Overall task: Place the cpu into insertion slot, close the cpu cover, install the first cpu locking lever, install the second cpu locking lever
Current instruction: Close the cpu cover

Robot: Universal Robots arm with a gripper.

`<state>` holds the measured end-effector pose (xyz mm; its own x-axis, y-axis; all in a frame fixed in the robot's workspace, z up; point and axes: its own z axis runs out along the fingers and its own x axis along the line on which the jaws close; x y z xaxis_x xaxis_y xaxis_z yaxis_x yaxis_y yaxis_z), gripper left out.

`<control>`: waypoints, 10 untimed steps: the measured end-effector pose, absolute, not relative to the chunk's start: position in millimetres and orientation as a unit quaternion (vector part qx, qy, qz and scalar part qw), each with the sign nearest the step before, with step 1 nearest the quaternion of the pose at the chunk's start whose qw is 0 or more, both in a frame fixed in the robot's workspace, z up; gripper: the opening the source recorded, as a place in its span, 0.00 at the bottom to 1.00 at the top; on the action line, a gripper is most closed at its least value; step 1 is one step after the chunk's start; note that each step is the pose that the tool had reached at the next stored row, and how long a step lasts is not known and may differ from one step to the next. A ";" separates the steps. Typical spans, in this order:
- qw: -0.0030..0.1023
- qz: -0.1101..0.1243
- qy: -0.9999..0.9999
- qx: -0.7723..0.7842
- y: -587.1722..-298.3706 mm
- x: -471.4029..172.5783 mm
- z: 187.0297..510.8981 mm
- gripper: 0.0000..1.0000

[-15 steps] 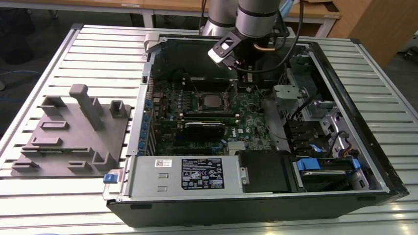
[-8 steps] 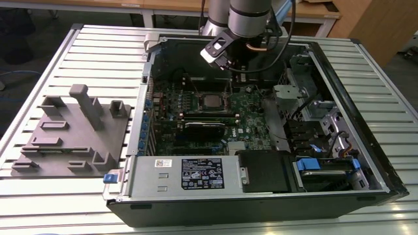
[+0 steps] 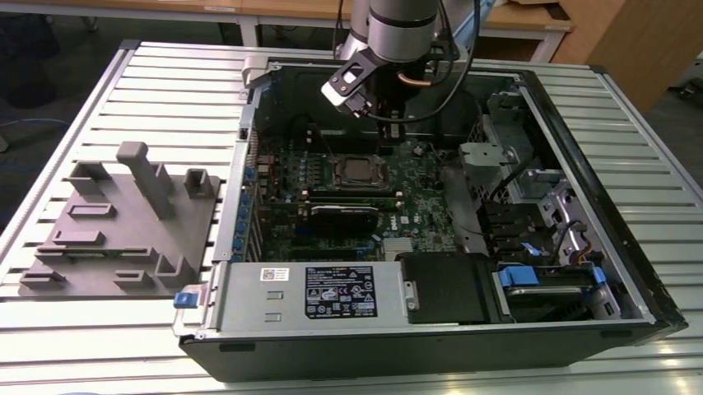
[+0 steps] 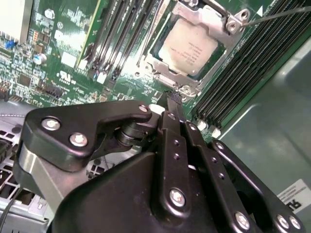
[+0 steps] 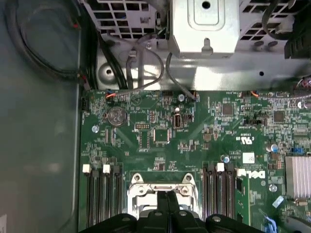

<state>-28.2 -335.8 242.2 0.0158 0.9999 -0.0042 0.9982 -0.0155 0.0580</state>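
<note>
The jaws are closed tip to tip with nothing between them, and in the second wrist view they hover near one corner of the socket. Just beyond them the cpu [image 4: 190, 48] lies flat in the insertion slot [image 4: 187, 90], with the cpu cover [image 4: 206, 17] folded down around it. A thin wire lever [image 4: 277, 15] runs out from the cover's far corner, apparently unlatched. Around this spreads the green motherboard [image 5: 194, 141], inside the open computer case [image 3: 439, 346] on the slatted worktop [image 3: 110, 329]. The risk, I judge, is that the closed tips slide off that springy wire and strike the memory slots [image 4: 243, 68]. The cover could also lift if the lever misses its hook.
</note>
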 end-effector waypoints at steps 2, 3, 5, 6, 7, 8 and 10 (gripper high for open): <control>0.022 0.019 0.701 0.712 -335.8 -28.2 242.2 0.10; 0.022 0.019 0.701 0.712 -335.8 -28.2 242.2 0.10; 0.022 0.019 0.701 0.712 -335.8 -28.3 242.2 0.10; 0.022 0.018 0.701 0.712 -335.9 -28.3 242.2 0.10; 0.020 0.017 0.701 0.712 -335.8 -28.3 242.0 0.10; 0.018 0.015 0.701 0.712 -335.8 -28.3 241.8 0.10; 0.013 0.009 0.701 0.713 -335.8 -28.3 241.5 0.10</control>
<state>-28.3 -335.8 241.5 0.0157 0.9999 -0.0047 0.9994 -0.0155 0.0308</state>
